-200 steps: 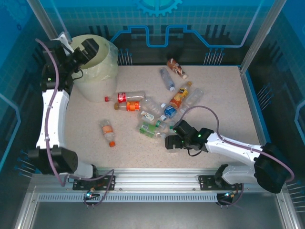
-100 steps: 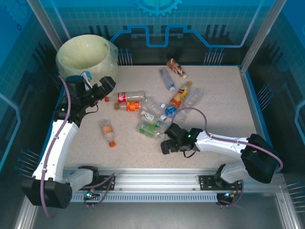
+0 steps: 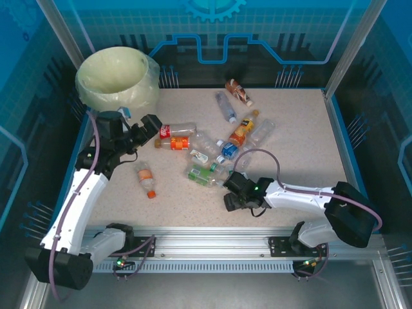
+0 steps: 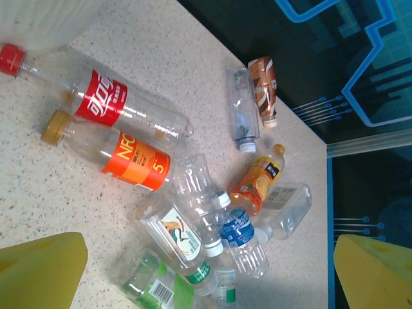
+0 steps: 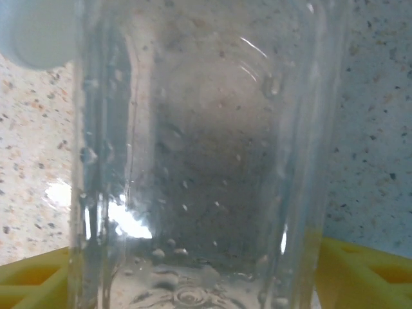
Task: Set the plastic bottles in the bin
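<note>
The left gripper (image 3: 145, 126) has swung down from the bin (image 3: 96, 67) at upper left, jaws spread wide beside the scattered bottles (image 3: 212, 151); the right gripper (image 3: 230, 201) is closing around a clear bottle (image 5: 193, 161) at lower centre.

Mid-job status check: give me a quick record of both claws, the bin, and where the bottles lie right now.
left claw: open, nothing between its fingers, beside the red-label bottle
right claw: closing on clear bottle, near the front of the table
bin: upright at the far-left corner
bottle pile: lying loose mid-table, several overlapping
lone bottle: orange label, lying apart, left of the pile
</note>
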Available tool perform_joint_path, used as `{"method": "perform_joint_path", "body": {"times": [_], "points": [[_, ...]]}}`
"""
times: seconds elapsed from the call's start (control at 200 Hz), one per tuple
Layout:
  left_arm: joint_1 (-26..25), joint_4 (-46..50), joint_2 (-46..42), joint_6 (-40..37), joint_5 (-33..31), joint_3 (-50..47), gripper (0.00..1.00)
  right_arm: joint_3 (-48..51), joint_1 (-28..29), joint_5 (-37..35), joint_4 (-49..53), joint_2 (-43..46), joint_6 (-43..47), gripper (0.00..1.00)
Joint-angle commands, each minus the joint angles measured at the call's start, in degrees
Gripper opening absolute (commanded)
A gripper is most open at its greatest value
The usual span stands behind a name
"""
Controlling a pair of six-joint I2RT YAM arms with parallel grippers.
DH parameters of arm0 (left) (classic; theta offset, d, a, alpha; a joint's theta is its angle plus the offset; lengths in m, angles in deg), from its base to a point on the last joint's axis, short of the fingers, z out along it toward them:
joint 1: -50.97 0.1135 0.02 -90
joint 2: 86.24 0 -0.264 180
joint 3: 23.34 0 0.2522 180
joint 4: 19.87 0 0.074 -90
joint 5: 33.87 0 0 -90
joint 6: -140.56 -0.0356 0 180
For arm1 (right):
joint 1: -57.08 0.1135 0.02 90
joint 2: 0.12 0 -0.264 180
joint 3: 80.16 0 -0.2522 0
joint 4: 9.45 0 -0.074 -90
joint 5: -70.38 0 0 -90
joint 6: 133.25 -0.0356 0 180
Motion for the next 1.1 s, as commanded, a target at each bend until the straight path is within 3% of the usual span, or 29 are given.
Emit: {"method": "perform_joint_path", "body": {"times": [0.0, 0.245, 0.395, 0.6, 0.915, 1.095], "points": [[-1.76, -0.45, 1.14, 0.88, -2.09, -0.94, 0.99, 1.15, 0.65, -1.34, -0.43, 1.57, 0.92, 0.78], [-4.81, -1.35, 4.71, 0.13, -2.68, 0.50, 0.99, 0.93, 0.67, -1.38, -2.87, 1.82, 5.59, 0.71], [-6.43, -1.78, 5.33, 0.01, -5.88, 0.69, 0.99, -0.61, 0.65, -1.45, -1.33, 1.60, 8.96, 0.60], [-7.08, -3.24, 6.04, 0.66, -5.18, 0.12, 0.99, -2.07, 0.65, -2.31, 0.55, 4.96, 10.02, 0.48], [-8.19, -7.41, 7.71, 0.92, 3.00, -0.45, 0.99, -7.73, -0.03, -5.52, -0.81, 10.56, 13.62, 0.42], [-11.01, -12.95, 6.87, -1.01, 10.79, -4.31, 0.99, -10.15, -2.19, -1.39, -5.85, 11.09, 15.14, 0.42]]}}
